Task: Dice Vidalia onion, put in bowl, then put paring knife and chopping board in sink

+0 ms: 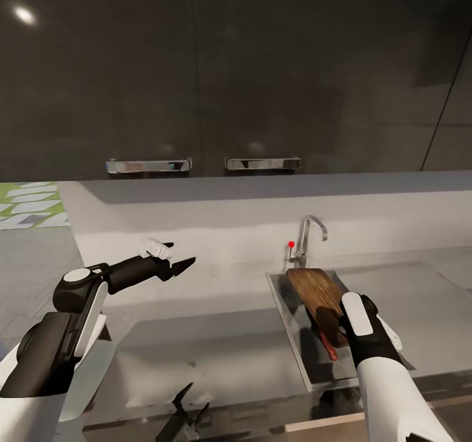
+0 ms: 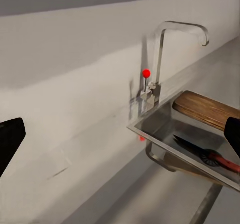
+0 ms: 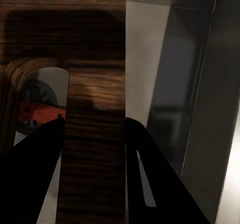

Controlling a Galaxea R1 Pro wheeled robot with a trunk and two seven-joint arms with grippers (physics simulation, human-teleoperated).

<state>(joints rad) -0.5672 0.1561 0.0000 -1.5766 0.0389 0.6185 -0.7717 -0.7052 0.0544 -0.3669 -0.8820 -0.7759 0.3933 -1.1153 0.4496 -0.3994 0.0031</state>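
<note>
Head view: the right gripper (image 1: 330, 327) reaches into the sink (image 1: 288, 311) and holds the near end of the chopping board (image 1: 316, 289), which leans tilted in the basin with its far end raised toward the chrome tap (image 1: 308, 235). A sliver of the paring knife (image 1: 330, 350) with its red handle shows in the basin beneath the board. The left gripper (image 1: 172, 261) hangs above the grey worktop (image 1: 196, 343), well apart from the sink, its fingers spread and holding nothing. Dark upper cabinets (image 1: 196, 68) span the wall above.

Left wrist view: the tap stands at the back corner of the sink with a red dot on its lever. The board's rounded far end rests on the basin's rim, and the knife lies on the basin floor, dark blade pointing toward the tap, apparently partly over the drain (image 2: 206, 156). The dark tips of the left fingers (image 2: 10, 141) stand wide apart at the frame's edges.

Right wrist view: the two black right fingers (image 3: 37, 154) close on the wood beside the board's slot handle; the knife's red handle shows through the slot.
</note>
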